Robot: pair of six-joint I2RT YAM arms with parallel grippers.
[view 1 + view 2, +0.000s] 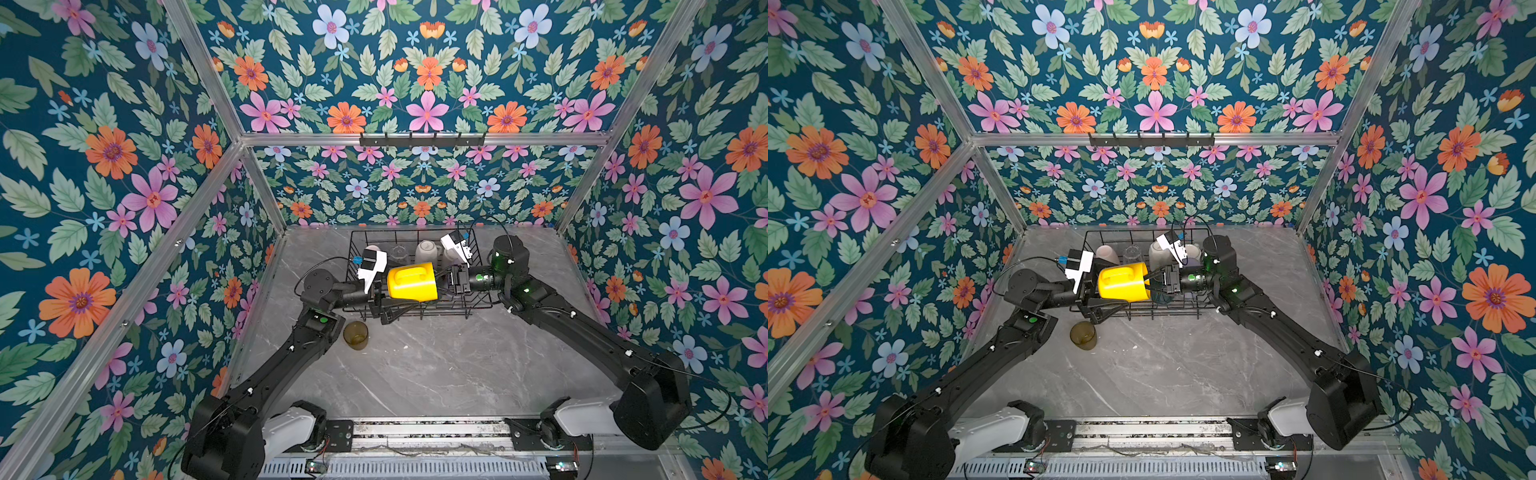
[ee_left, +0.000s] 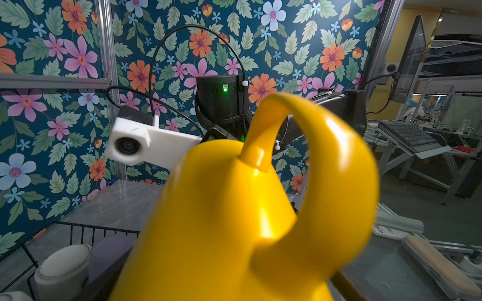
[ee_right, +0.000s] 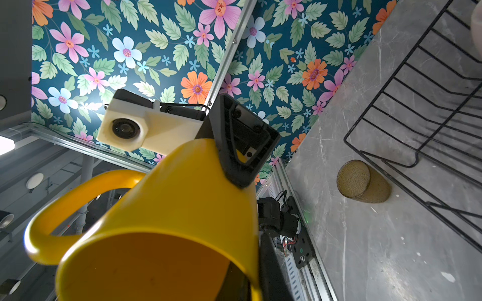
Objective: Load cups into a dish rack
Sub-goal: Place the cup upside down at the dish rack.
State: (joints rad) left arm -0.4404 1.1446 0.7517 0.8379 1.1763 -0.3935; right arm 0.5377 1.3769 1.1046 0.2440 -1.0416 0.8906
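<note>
left arm [image 1: 291, 361] / right arm [image 1: 582, 332]: were matte black; boxy links, round joint housings.
base housings [image 1: 291, 428]: were white and rounded, bolted to black plates [image 1: 338, 432] with visible screws.
wrist cameras [image 2: 127, 146]: had white printed casings, each with a round dark lens.
cables [image 2: 193, 25]: were thin, black, looped; white clips.
indicator lights [image 1: 323, 319]: glowed green.
left pincer fingers [image 3: 240, 140]: were black, ribbed, triangular; screw heads showed.

No readable text, label, brand, number or sign shows on anything in any view.
</note>
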